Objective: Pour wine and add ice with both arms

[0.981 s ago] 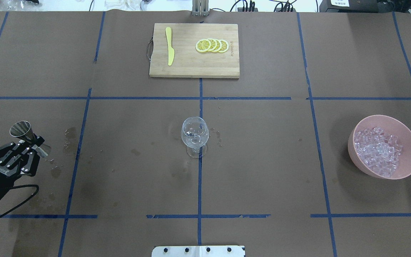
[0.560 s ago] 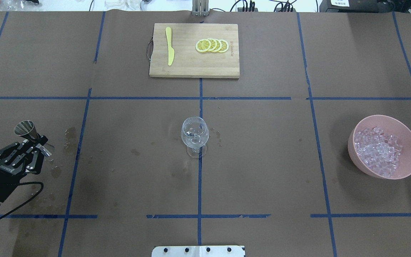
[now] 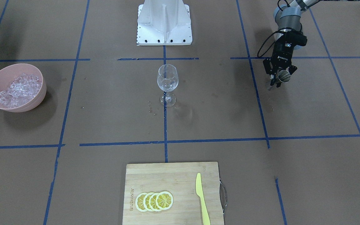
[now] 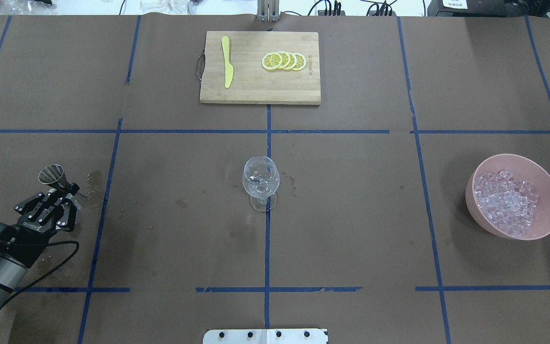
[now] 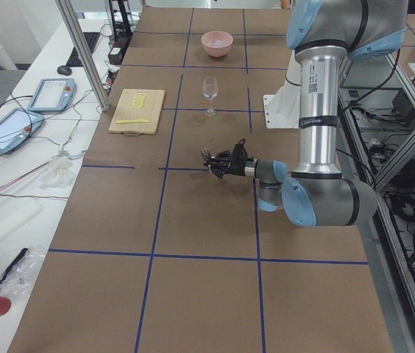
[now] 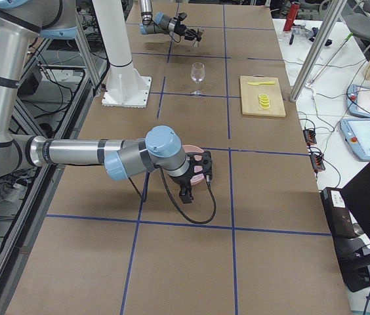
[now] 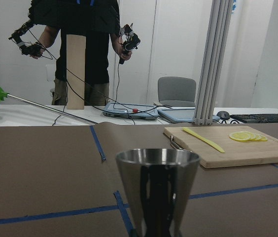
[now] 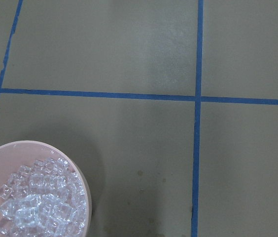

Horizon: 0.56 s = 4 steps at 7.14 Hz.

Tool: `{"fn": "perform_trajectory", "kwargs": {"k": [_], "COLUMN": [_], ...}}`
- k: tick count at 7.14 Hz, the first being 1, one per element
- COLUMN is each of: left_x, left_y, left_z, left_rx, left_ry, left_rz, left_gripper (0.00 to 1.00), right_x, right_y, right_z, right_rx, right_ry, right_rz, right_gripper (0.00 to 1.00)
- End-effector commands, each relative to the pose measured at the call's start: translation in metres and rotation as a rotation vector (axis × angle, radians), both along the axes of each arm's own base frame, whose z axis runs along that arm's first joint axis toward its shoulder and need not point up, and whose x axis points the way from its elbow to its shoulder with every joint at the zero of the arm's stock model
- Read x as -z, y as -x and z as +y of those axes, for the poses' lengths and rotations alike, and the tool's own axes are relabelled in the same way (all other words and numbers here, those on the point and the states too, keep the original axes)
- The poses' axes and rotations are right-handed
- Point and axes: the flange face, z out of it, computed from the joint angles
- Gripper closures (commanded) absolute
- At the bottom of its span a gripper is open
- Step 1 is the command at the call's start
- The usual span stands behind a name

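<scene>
My left gripper (image 4: pixel 60 203) is shut on a steel jigger (image 4: pixel 52 175) at the table's left side, low over the paper; it also shows in the front-facing view (image 3: pixel 279 78). In the left wrist view the jigger (image 7: pixel 157 182) stands upright, mouth up. A clear wine glass (image 4: pixel 260 181) stands at the table's centre, far to the right of the left gripper. The ice (image 4: pixel 506 200) fills a pink bowl (image 4: pixel 549 191) at the right. My right gripper (image 6: pixel 198 172) shows only in the exterior right view, near the bowl; it is open. The right wrist view shows the ice (image 8: pixel 40 202).
A wooden cutting board (image 4: pixel 256 91) with lemon slices (image 4: pixel 283 61) and a yellow knife (image 4: pixel 227 62) lies at the far middle. Wet stains (image 4: pixel 94 179) mark the paper by the left gripper. The white pedestal (image 3: pixel 164 22) stands at the robot's edge.
My left gripper has moved to the right with the jigger in it, and the jigger looks smaller and lower. The glass and bowl have not moved.
</scene>
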Motion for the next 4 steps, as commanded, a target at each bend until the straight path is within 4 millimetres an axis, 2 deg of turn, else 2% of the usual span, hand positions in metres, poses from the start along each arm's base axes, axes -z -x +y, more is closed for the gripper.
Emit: {"fn": "perform_trajectory", "kwargs": {"k": [1, 4], "left_x": [-0.006, -0.0043], "left_y": [-0.0088, -0.0122], "left_z": [-0.0013, -0.0029], "left_rx": [0.005, 0.005], "left_ry": [0.005, 0.006], "left_rz": [-0.04, -0.049], "left_gripper": [1.0, 1.0], "right_x": [-0.0005, -0.0011], "right_y": [-0.0001, -0.0006], "right_z": [-0.0002, 0.0005], "right_rx": [0.0, -0.001], "right_ry": [0.001, 0.001], "right_rz": [0.0, 0.0], "right_gripper": [0.0, 0.0]}}
